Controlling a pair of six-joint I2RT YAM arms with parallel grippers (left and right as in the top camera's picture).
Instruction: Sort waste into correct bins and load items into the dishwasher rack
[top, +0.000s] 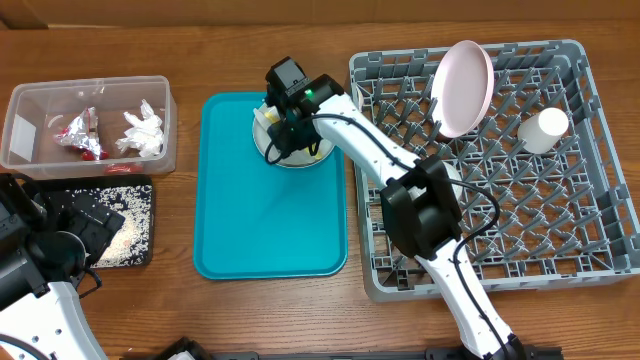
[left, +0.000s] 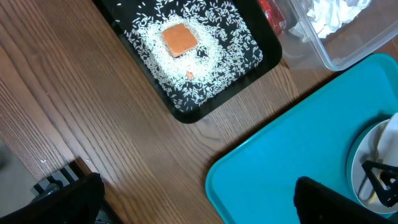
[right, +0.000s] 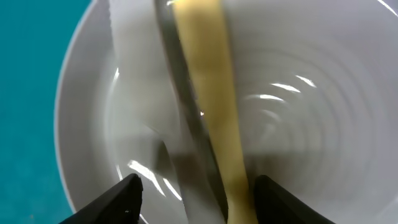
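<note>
A small white bowl (top: 292, 148) sits on the teal tray, holding a yellow spoon (right: 208, 93) and a white plastic utensil (right: 134, 81). My right gripper (right: 199, 200) hangs low inside the bowl (right: 311, 124), jaws open and straddling both handles, with a gap on the left side only. In the dishwasher rack (top: 600, 190) a pale pink plate (top: 463, 88) leans upright and a white cup (top: 543, 128) lies beside it. My left gripper (left: 202, 205) is wide open high above the table by the black tray, holding nothing. The black tray (left: 249, 68) holds rice grains (left: 211, 59) and an orange cube (left: 180, 38).
The clear tub (top: 30, 150) at the far left holds tissue (top: 143, 133) and red-and-silver wrappers (top: 80, 135). The black tray (top: 145, 250) lies just in front of it. The flat teal tray (top: 270, 230) separates the bins from the rack.
</note>
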